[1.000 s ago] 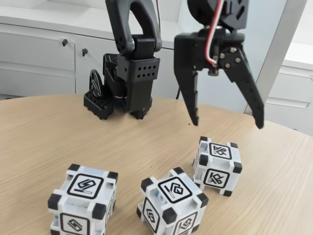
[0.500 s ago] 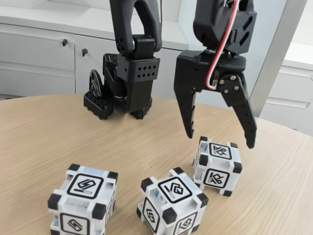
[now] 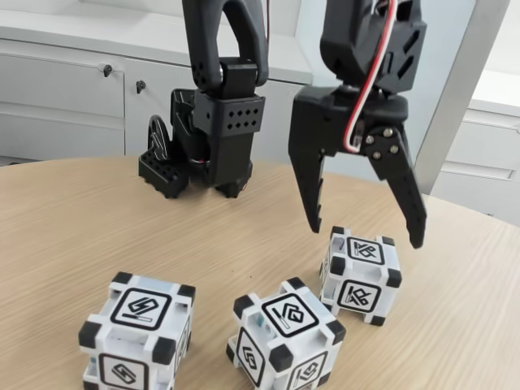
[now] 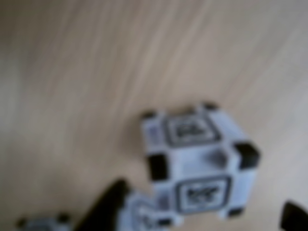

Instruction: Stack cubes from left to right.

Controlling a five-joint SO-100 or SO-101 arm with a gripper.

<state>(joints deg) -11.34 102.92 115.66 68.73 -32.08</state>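
I am holding the gripper (image 3: 366,236) with its fingers spread wide, hovering just above the cube (image 3: 361,274) at three o'clock on the bench (image 3: 73,219). It looks light, rigid and slick, so I am aiming for opposite flat faces.

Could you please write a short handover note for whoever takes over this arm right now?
Gripper: open, empty, hanging just above the right cube in the fixed view, fingers apart on either side of it and not touching it.
Cubes: all three sit apart on the wooden table. In the fixed view, the left cube and the middle cube are near the front edge, and the right one is a bit further back. The blurred wrist view shows a cube below the camera.
Done: nothing stacked.
Left: grasp a cube and build the whole stack.
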